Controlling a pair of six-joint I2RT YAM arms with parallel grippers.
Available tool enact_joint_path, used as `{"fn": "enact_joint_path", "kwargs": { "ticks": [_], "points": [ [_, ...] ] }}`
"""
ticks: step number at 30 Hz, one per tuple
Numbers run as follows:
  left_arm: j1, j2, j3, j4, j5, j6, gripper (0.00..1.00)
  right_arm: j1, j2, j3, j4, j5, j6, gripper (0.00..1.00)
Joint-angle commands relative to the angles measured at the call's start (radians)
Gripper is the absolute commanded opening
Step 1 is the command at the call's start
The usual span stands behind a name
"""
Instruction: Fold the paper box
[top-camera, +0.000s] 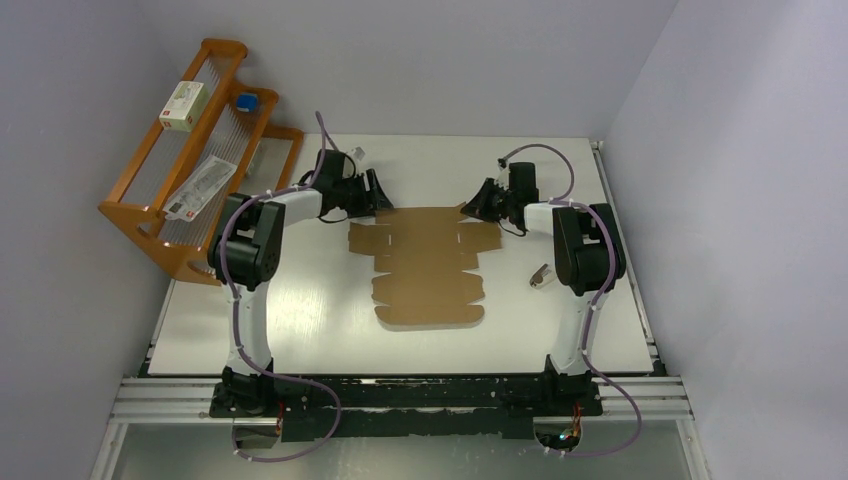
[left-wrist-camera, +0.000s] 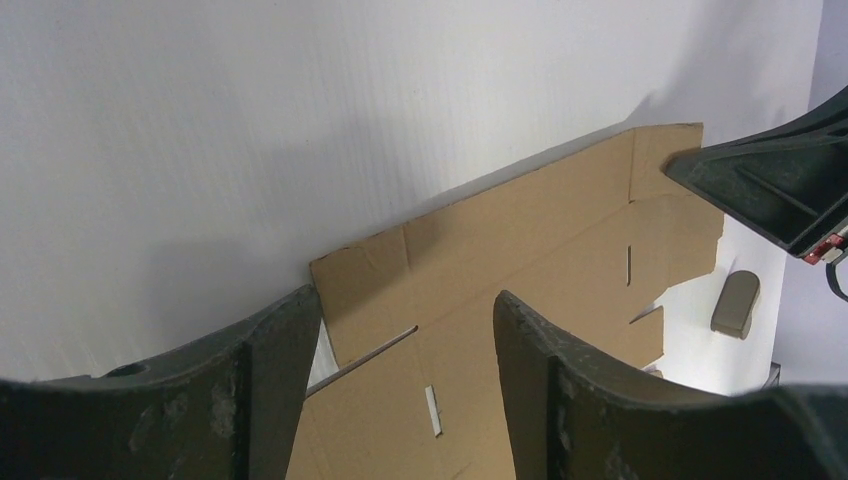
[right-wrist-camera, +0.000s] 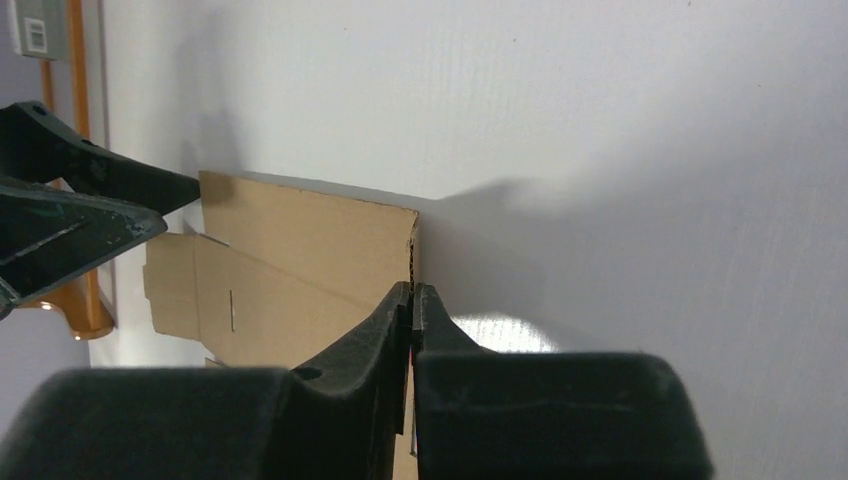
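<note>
An orange wooden rack (top-camera: 150, 215) stands in the upper left of the overhead view, beside the white table (top-camera: 300, 320). It carries a small white box (top-camera: 185, 105), a blue item (top-camera: 245, 101) and a printed packet (top-camera: 200, 188). A small tan object (top-camera: 541, 276) lies on the table right of centre, just beside the right arm and apart from the cardboard. The paper box (top-camera: 428, 265) is a flat brown die-cut sheet spread at the centre of the table, with nothing on top of it. The left gripper (left-wrist-camera: 405, 310) hangs over the sheet's upper left corner, its jaws spread wide with that corner showing between them, gripping nothing. The right gripper (right-wrist-camera: 412, 290) sits at the upper right corner, jaws clenched on the edge of the far flap, which looks lifted off the table.
</note>
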Motion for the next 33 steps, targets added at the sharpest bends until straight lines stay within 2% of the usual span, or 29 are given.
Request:
{"fn": "enact_joint_path", "kwargs": {
  "ticks": [1,3,12,18,27,31,33],
  "points": [
    [0.013,-0.052,-0.036,0.013,0.009,0.0,0.7,-0.007,-0.015,-0.021,0.061,-0.068,0.009,0.04],
    [0.033,-0.064,-0.059,0.028,0.016,-0.007,0.7,-0.015,-0.021,-0.034,0.093,-0.101,0.02,0.0],
    [0.052,-0.071,-0.074,0.026,0.05,0.004,0.7,-0.042,-0.053,-0.103,0.215,-0.176,0.084,0.0],
    [0.053,-0.054,-0.091,0.052,0.086,-0.008,0.66,-0.059,-0.063,-0.137,0.268,-0.195,0.115,0.0],
    [0.021,-0.039,-0.098,0.083,0.126,-0.018,0.53,-0.06,-0.052,-0.149,0.277,-0.193,0.118,0.0],
    [0.018,-0.038,-0.103,0.094,0.119,-0.029,0.39,-0.059,-0.052,-0.155,0.27,-0.183,0.109,0.0],
    [0.015,-0.054,-0.11,0.081,0.08,-0.024,0.36,-0.059,-0.053,-0.157,0.259,-0.174,0.101,0.0]
  ]
}}
